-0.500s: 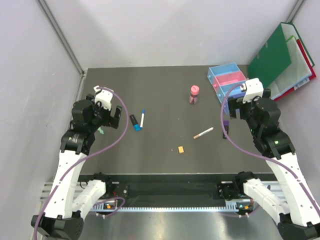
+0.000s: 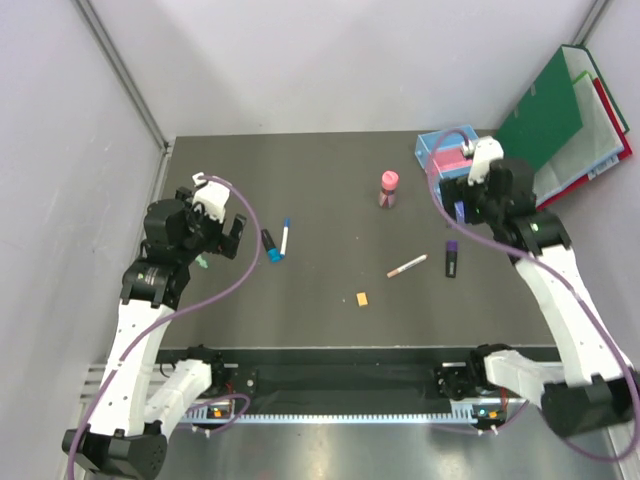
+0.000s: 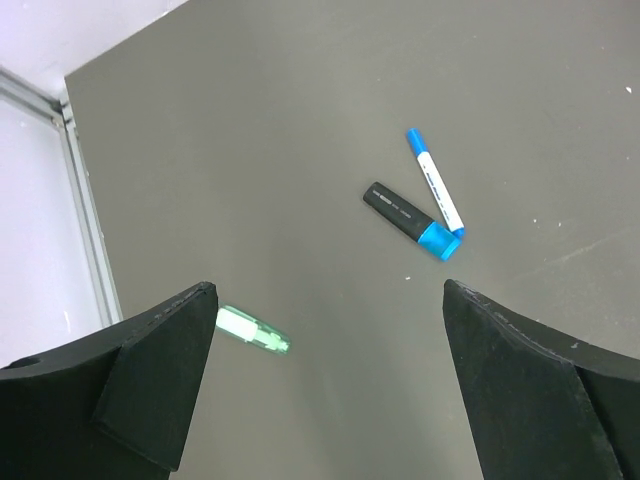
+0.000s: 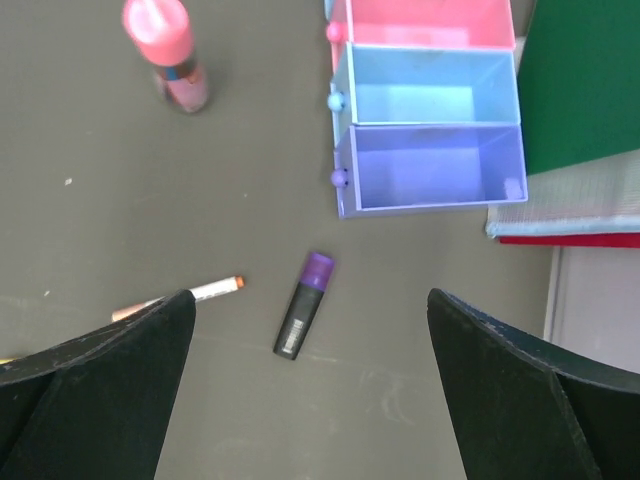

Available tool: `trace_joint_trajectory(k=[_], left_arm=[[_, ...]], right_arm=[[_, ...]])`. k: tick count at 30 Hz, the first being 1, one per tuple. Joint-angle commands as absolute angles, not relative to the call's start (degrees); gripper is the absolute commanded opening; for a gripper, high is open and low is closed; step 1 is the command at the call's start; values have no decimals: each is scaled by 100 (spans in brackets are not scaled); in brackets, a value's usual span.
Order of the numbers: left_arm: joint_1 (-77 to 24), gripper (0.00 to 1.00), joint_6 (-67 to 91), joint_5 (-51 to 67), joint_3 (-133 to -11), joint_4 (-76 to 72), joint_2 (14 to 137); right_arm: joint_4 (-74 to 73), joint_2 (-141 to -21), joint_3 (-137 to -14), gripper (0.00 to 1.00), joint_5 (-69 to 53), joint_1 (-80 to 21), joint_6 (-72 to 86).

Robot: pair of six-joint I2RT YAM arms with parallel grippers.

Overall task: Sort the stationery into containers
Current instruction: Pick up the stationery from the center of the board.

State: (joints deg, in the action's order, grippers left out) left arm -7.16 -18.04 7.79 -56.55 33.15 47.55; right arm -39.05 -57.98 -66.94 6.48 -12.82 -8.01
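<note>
left gripper (image 3: 328, 300), right gripper (image 4: 310, 296): both gaped wide, empty | on table (image 2: 320, 180): 2 markers (black marker (image 3: 410, 222), purple marker (image 4: 303, 318)), 2 pens (white-blue pen (image 3: 435, 185), pinkish pen (image 2: 407, 266)), 1 tube (image 4: 170, 50), 1 orange block (image 2: 362, 299), 1 green piece (image 3: 252, 330) | 4 bins (image 4: 436, 128) showing, far right

— What sits in your far right corner?
— You've a green folder (image 2: 540, 122) lying askew over a red folder (image 2: 624, 140), at the dark grey worktop's (image 2: 320, 190) corner.
— And around you?
— Pale walls (image 2: 330, 60) on three sides, and an aluminium post (image 2: 122, 75) slanting up at your far left.
</note>
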Motion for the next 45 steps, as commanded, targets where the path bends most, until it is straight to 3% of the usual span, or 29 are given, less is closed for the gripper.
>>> trace_joint_trajectory(k=[1,9,14,17,22,29,45], left_arm=[[-703,99,-2197,1011,-5915,3208,4799],[-712,99,-2469,1301,-5906,3199,4983],[-721,99,-2698,1353,-5985,3199,5141],[-729,99,-2891,1476,-5985,3182,5212],[-756,99,-3076,1547,-6047,3129,5273],[-765,99,-3182,1529,-5836,3138,5203],[-765,99,-3428,1503,-5537,3322,4755]], right_arm=[[-3806,-6687,-7461,100,441,-871,-299],[-3560,-8664,-9111,99,325,-581,-396],[-3560,-9658,-9747,89,290,-123,236],[-3472,-10018,-9870,88,343,-70,273],[-3393,-10230,-10177,87,-439,-456,44],[-3542,-10230,-10274,90,-518,-1765,-1169],[-3630,-11293,-10916,90,-431,-2162,-1301]])
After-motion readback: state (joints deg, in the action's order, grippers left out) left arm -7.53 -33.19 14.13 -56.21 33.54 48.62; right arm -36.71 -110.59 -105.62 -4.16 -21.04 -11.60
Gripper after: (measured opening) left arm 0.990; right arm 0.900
